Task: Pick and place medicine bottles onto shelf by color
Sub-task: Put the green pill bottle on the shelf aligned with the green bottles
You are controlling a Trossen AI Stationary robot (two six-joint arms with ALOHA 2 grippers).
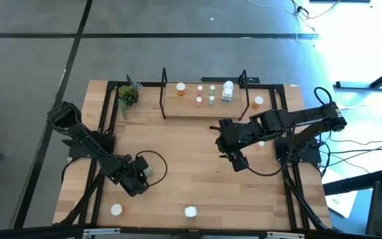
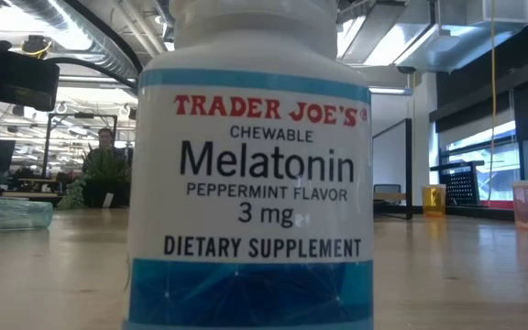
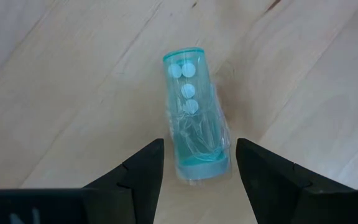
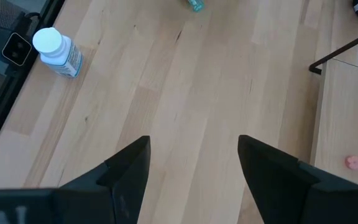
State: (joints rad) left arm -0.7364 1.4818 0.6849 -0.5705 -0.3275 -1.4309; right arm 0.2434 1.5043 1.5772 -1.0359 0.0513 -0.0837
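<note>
My left gripper [image 3: 199,163] hangs low over the near-left part of the table [image 1: 191,166], fingers [image 3: 143,171] spread apart on either side of a small pale green bottle [image 3: 193,112] that lies on its side on the wood; a few white tablets show through its clear wall. The fingers flank its lower end with a sliver of table showing on each side, so I am not gripping it. From above, that same gripper [image 1: 140,178] sits at the end of my folded left arm, with a glimpse of green just at its tip. My right gripper [image 4: 193,165] hovers over bare wood near the table's middle, released and holding nothing; in the overhead picture it [image 1: 234,158] is just in front of the shelf [image 1: 204,108]. The shelf stands along the far edge, its light board between black uprights, carrying an orange bottle [image 1: 199,101], a green one [image 1: 211,100], several white caps and a larger white bottle [image 1: 227,90]. Another orange bottle [image 1: 258,102] stands just outside its right upright. Near the front edge stand two more white-capped bottles, one at the left [image 1: 116,210] and the Melatonin bottle [image 2: 250,174] at the centre, which fills the low camera's picture. A small potted plant [image 1: 128,95] sits beside the shelf's left end.
</note>
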